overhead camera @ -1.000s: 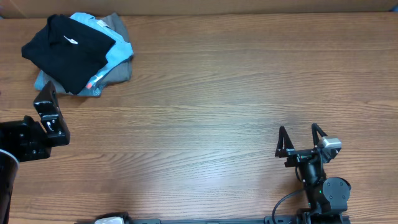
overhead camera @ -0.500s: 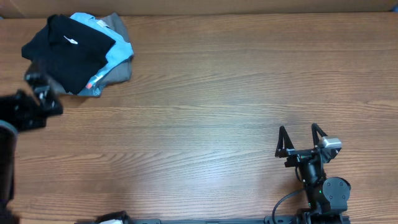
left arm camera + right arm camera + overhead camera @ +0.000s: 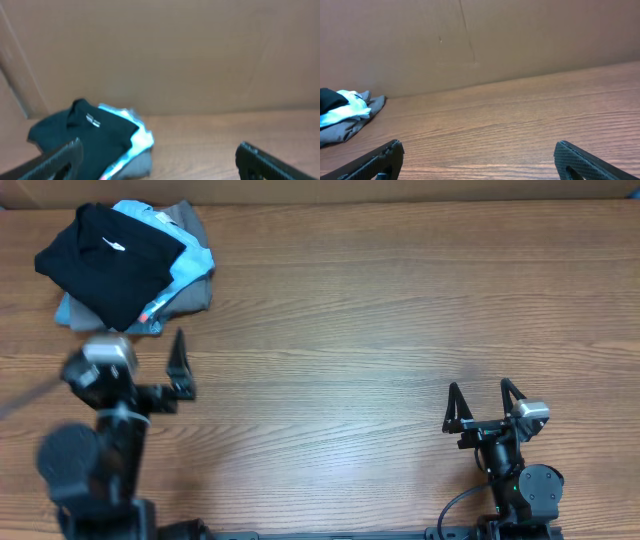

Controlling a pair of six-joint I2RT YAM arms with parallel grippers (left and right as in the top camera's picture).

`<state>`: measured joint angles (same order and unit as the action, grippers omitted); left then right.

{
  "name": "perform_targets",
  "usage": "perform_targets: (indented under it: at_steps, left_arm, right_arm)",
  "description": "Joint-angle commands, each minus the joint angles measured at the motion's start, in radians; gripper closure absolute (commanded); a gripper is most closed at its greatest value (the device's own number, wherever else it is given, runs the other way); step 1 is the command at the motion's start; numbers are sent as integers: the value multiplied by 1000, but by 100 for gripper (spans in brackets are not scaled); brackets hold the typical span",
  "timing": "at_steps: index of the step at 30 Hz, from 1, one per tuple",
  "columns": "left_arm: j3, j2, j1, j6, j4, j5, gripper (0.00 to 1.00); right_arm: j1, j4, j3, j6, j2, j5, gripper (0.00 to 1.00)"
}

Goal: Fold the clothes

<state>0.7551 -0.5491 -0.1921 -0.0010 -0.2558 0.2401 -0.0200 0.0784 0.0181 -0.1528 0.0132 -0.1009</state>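
Lying skewed, the clothes aim their collar far-left; both jaws gape, empty.

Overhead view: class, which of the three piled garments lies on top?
The black garment with the small white neck label. The light blue shirt and the grey garment only peek out from under it.

Left wrist view blurry throughout; white label on black shirt unreadable. Grey garment beyond left fingers mostly buried. Shirt clipped by frame edge, far left of right fingers.
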Motion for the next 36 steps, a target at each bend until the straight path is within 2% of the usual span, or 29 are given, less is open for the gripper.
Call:
perform_targets:
  at_steps: [1,6,13,17,21,36]
  left_arm:
    - [-212,149,10,-6,127,39,0]
    - [-471,331,28,-6,262,-10,0]
    - [-673,540,59,-6,287,-87,0]
    - [-751,546,63,-6,312,-90,0]
    - [-751,546,63,-6,192,-90,0]
    - [-750,544,63,-6,194,-90,0]
  right_arm:
    - [5,-5,-10,0,-6,-5,0]
    - [5,-5,-10,0,-6,-5,0]
    - [5,-5,-10,0,-6,-5,0]
    - [5,-5,-10,0,-6,-6,0]
    - [5,-5,-10,0,-6,-5,0]
    - [5,-5,-10,0,-6,-5,0]
